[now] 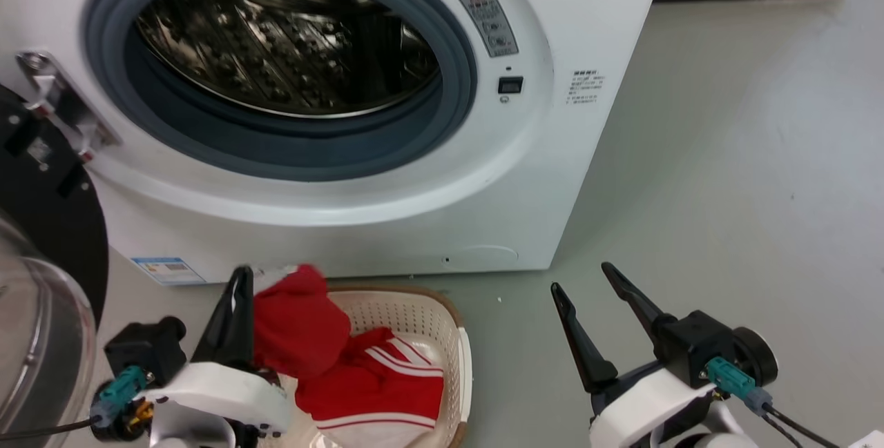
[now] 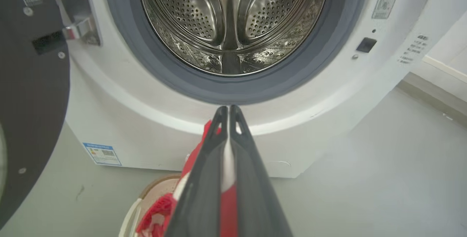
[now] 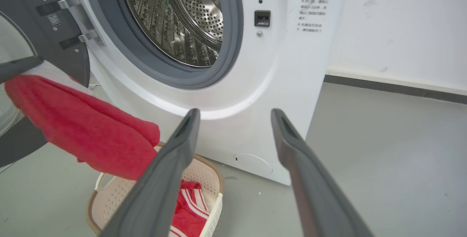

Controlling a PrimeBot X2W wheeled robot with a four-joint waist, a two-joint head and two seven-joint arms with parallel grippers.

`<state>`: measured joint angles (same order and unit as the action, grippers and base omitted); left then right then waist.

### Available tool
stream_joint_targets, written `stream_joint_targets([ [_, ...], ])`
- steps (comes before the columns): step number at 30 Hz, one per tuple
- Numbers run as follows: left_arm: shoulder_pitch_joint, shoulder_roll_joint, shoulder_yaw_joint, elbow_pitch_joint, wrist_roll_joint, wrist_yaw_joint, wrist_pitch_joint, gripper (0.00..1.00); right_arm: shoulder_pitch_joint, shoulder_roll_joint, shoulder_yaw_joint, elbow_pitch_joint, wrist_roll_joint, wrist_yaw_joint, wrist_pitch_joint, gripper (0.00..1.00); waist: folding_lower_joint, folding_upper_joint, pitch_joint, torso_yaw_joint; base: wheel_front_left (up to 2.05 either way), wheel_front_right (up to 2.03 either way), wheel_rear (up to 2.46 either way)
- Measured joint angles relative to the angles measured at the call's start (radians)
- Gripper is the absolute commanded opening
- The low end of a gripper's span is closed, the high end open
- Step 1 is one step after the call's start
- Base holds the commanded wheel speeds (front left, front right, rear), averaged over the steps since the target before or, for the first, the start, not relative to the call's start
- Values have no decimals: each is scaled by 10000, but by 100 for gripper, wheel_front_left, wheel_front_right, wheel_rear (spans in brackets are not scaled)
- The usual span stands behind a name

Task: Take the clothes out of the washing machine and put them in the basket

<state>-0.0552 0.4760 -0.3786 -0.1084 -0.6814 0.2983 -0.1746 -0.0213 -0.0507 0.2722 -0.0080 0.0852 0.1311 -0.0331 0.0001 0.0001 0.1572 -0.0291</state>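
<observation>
The left end effector (image 1: 240, 281) is pinched tight on a red garment (image 1: 298, 327), its two dark fingers pressed together with a strip of the white edging and red cloth caught between them. The garment hangs from the fingertips and drapes down to the right over the far-left part of the basket (image 1: 457, 337). From where the right arm looks, its lower end drops behind that arm's own finger, so I can't quite tell whether it touches what lies below.

The basket stands on the grey floor (image 1: 725, 179) just in front of the washing machine (image 1: 525, 179), below the porthole. A second red garment (image 1: 378, 387) lies crumpled inside it, white stripes up.

The right end effector (image 1: 582, 279) is well off to the right of the basket, above bare floor, its fingers spread wide apart and holding nothing.

The washer's door (image 1: 41, 227) is swung open to the left, its dark rim and glass bowl at the edge of the head view, and the perforated steel drum (image 1: 290, 41) shows through the grey gasket.
</observation>
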Motion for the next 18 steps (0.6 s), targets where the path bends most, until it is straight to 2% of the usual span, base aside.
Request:
stream_joint_targets([
  [8,-723,-738,88,2861,-466,-1106,-627,0,-679,0,140,-63,-71,0,-123,100,0,0,1088,-278,0,0,0],
  [18,-2243,-1480,353,6765,-644,-2357,-842,0,-1285,-2,247,-100,-88,0,-299,100,1,0,2469,-797,0,0,0],
])
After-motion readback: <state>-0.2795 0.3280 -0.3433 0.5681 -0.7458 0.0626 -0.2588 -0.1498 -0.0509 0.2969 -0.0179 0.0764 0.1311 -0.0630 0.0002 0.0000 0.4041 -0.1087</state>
